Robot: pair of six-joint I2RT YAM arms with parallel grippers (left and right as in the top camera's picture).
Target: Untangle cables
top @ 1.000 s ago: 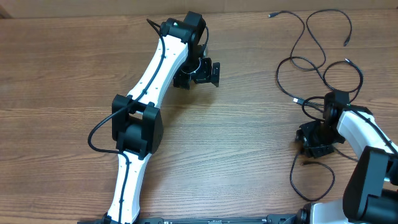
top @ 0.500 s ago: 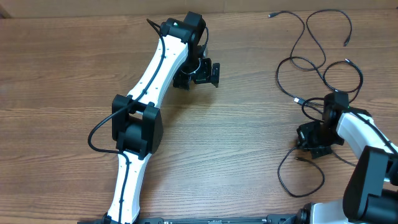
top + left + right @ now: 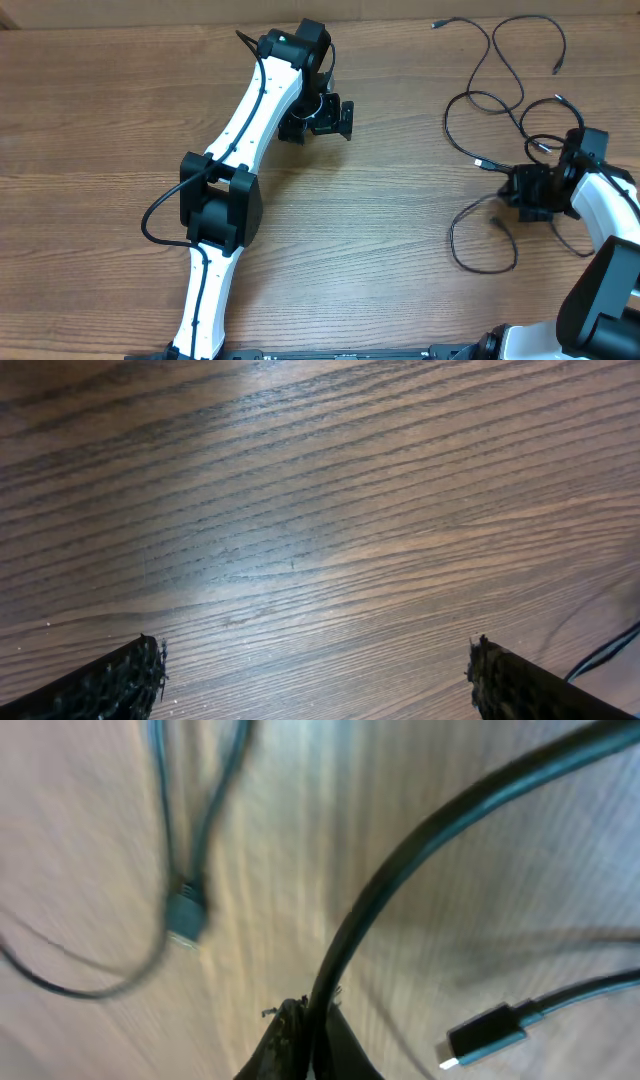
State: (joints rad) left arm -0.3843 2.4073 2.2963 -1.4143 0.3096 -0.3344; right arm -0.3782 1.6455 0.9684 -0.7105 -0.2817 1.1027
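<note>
Wood-grain bench [image 3: 400, 260] fills every view; black cables [image 3: 487, 96] sprawl far right. The left pincer [image 3: 315, 660] gapes, right pincer [image 3: 307, 1025] clenches one cable.

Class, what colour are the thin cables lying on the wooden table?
Black. The cables show best in the overhead view.

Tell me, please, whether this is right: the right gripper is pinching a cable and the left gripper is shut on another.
Not quite: the left gripper is open and holds nothing; the left wrist view shows only bare table between its spread fingertips. The right gripper is indeed pinching a cable.
</note>
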